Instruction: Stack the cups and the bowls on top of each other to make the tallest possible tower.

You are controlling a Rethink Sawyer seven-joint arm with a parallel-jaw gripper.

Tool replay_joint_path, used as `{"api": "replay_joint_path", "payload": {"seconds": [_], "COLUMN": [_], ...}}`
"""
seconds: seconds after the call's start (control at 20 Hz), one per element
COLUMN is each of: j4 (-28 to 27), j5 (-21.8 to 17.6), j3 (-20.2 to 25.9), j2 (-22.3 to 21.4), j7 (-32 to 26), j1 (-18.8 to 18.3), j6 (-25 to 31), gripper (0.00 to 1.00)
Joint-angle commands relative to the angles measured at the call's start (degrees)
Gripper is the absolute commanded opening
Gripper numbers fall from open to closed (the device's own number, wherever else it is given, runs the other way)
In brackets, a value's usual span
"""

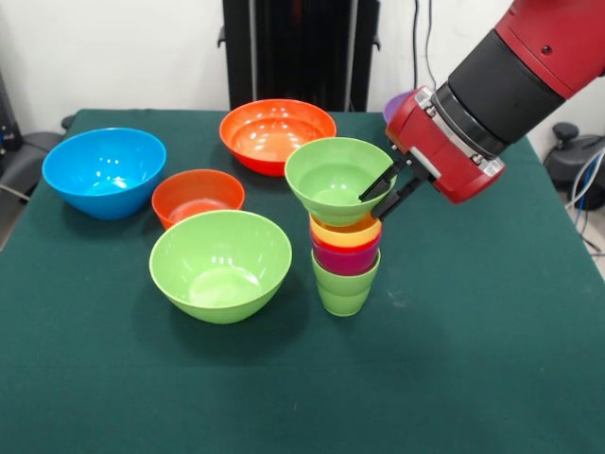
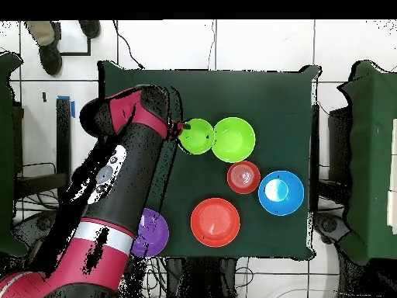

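The tower (image 1: 345,253) stands mid-table: a light green cup (image 1: 344,286) at the bottom, a red-purple band (image 1: 346,258), a yellow cup (image 1: 346,233), and the small light green bowl (image 1: 331,178) on top, tipped slightly toward the camera. My gripper (image 1: 386,192) comes in from the right. Its fingers straddle the bowl's right rim, one inside and one outside, closed on it. In the overhead view the gripper (image 2: 180,128) meets the small green bowl (image 2: 197,136) at its left edge.
The large light green bowl (image 1: 220,265) sits just left of the tower. The small orange-red bowl (image 1: 197,197), blue bowl (image 1: 104,170) and large orange bowl (image 1: 277,135) lie behind. The purple bowl (image 1: 396,104) is partly hidden behind the arm.
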Motion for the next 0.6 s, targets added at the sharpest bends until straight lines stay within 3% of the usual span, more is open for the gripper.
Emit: {"api": "replay_joint_path", "payload": {"seconds": [0.05, 0.6], "j4": [-2.0, -2.9], "j5": [-0.4, 0.2], "j3": [3.9, 4.0], "j2": [2.4, 2.5], "j7": [3.7, 4.1], "j1": [-0.4, -0.5], "j6": [3.8, 4.8], "gripper": [0.0, 0.0]}}
